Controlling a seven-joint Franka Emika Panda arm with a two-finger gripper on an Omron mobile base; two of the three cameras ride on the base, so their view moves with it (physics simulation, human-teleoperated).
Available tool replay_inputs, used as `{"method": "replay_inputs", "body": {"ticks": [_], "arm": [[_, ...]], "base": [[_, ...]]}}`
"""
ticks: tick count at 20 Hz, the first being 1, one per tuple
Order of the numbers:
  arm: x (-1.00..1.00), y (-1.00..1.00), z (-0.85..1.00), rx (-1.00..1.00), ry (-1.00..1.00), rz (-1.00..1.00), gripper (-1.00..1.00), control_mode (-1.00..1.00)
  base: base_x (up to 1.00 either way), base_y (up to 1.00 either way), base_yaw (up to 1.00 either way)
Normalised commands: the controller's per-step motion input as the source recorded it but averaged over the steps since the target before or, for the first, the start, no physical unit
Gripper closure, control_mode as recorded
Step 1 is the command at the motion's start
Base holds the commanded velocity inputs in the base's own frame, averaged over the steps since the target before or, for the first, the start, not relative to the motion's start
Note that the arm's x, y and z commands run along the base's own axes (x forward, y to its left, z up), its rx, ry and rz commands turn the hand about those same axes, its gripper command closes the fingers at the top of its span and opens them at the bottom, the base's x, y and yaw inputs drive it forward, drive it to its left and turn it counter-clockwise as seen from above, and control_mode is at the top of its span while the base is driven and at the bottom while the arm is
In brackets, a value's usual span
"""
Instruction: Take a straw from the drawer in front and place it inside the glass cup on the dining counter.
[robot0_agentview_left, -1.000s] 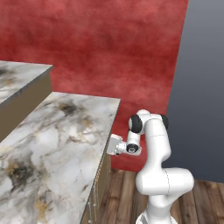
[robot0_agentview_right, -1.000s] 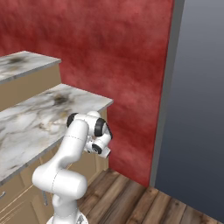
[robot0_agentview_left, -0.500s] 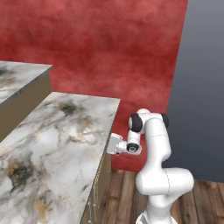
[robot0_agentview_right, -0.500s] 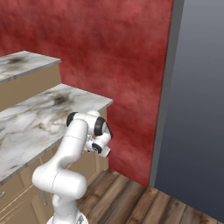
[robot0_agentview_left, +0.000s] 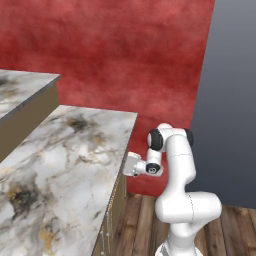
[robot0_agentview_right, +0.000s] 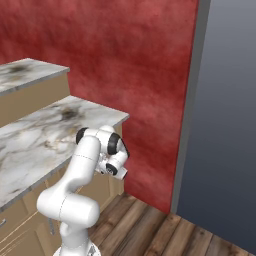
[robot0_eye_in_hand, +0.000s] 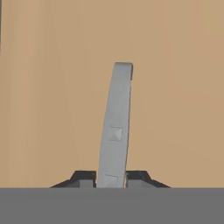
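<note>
Tool (robot0_eye_in_hand: 110, 177) clenched on grey drawer handle (robot0_eye_in_hand: 115, 127), fingertips (robot0_eye_in_hand: 84, 177) tight on either side of the bar. Tan drawer (robot0_eye_in_hand: 52, 96) front directly behind handle. In left base view, hand pressed against cabinet side just under marble table (robot0_agentview_left: 65, 160) edge.

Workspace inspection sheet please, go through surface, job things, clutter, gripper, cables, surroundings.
Surface: marble counter top veined black and gold, tan wood side below; a higher marble top behind it.
Job's things: tan drawer front close before the hand, with a grey handle; straw and glass cup: nothing seen.
Clutter: nothing seen.
Gripper: gripper at the counter's tan side, jaws closed on the handle, one fingertip on each side.
Cables: nothing seen.
Surroundings: red wall, grey panel, wood plank floor.
</note>
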Motion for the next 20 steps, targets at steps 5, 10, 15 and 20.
{"method": "replay_inputs", "body": {"ticks": [5,10,15,20], "arm": [[-0.16,-0.23,0.00,-0.02,0.00,0.00,1.00,-1.00],[-0.13,-0.29,0.00,-0.01,0.00,0.00,1.00,-1.00],[-0.15,-0.31,0.00,-0.02,0.00,0.00,1.00,-1.00],[-0.19,-0.33,0.00,-0.02,0.00,0.00,1.00,-1.00]], "base": [[0.00,0.00,0.00],[0.00,0.00,0.00],[0.00,0.00,0.00],[0.00,0.00,0.00]]}}
